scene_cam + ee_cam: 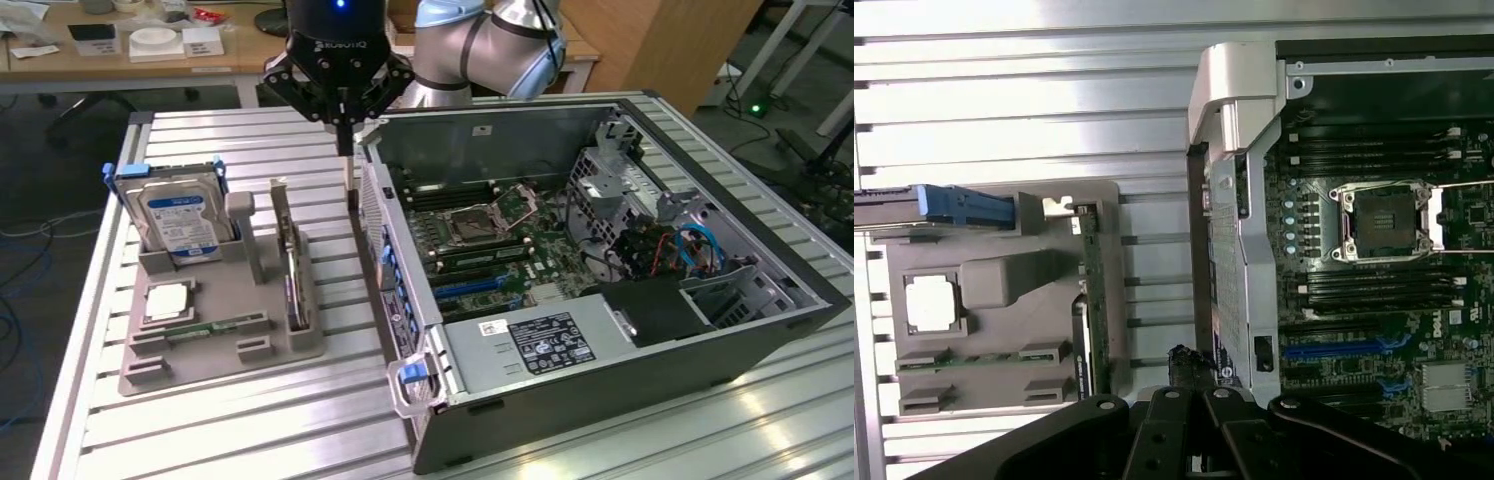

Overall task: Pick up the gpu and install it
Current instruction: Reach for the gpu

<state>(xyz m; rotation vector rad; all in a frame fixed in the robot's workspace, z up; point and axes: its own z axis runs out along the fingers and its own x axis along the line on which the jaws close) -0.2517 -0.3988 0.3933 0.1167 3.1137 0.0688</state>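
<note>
Slatted table (240, 420) is carrying a tray (214, 355) at the exterior view's left edge; the gpu (286, 255) is standing edgewise in its slot, exposed for grasping. Farther back, the gripper (350, 160) is hanging clenched, empty, beside the case (534, 350).

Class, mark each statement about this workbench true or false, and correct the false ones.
1. The gpu stands on edge in the grey holder. True.
2. The gripper grips the gpu. False: it hangs shut between the holder and the computer case, holding nothing.
3. The computer case is open, its motherboard exposed. True.
4. The hard drive lies inside the computer case. False: it stands upright in the grey holder.
</note>
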